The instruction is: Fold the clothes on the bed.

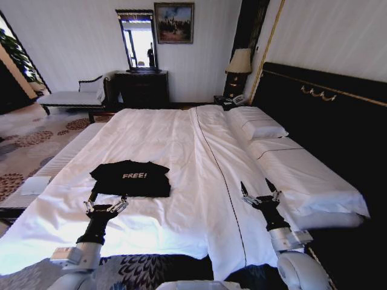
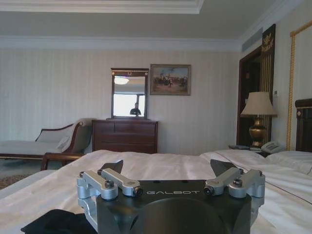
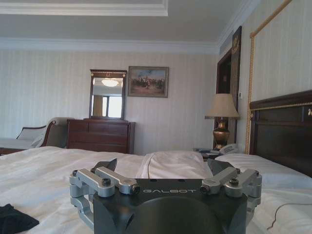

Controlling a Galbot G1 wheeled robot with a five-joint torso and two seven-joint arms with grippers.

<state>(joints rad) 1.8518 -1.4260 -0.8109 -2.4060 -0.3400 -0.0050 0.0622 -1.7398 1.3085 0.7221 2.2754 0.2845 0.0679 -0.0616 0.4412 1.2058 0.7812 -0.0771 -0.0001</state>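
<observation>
The bed (image 1: pixel 181 157) fills most of the head view. It has white sheets, a thin dark line running along its length, white pillows (image 1: pixel 260 128) on the right side, and a tall dark headboard (image 1: pixel 326 115) with gold trim. On the left half of the sheet lies a black T-shirt (image 1: pixel 131 177) with the white word "FREE!" on it. It looks still unfolded and lies flat.

The left gripper (image 1: pixel 107 199) hangs just beside the near edge of the T-shirt, with its jaws apart and nothing between them. In the left wrist view a corner of the black cloth (image 2: pixel 56 220) shows beside this gripper (image 2: pixel 167 168). The right gripper (image 1: pixel 260 192) is over the right half of the bed, well apart from the T-shirt and near the long pillow; its jaws are also apart and empty. In the right wrist view the same gripper (image 3: pixel 163 166) points toward the far end of the room.

At the far wall stands a dark wooden dresser (image 1: pixel 142 89) with a mirror (image 1: pixel 137 41) on it and a framed painting (image 1: pixel 174 23) beside the mirror. A chaise (image 1: pixel 72 96) with white cushion stands left of the dresser. A lamp (image 1: pixel 239 65) and a telephone (image 2: pixel 271 146) are on the nightstand next to the headboard. The floor on the left has a patterned carpet (image 1: pixel 30 145)
</observation>
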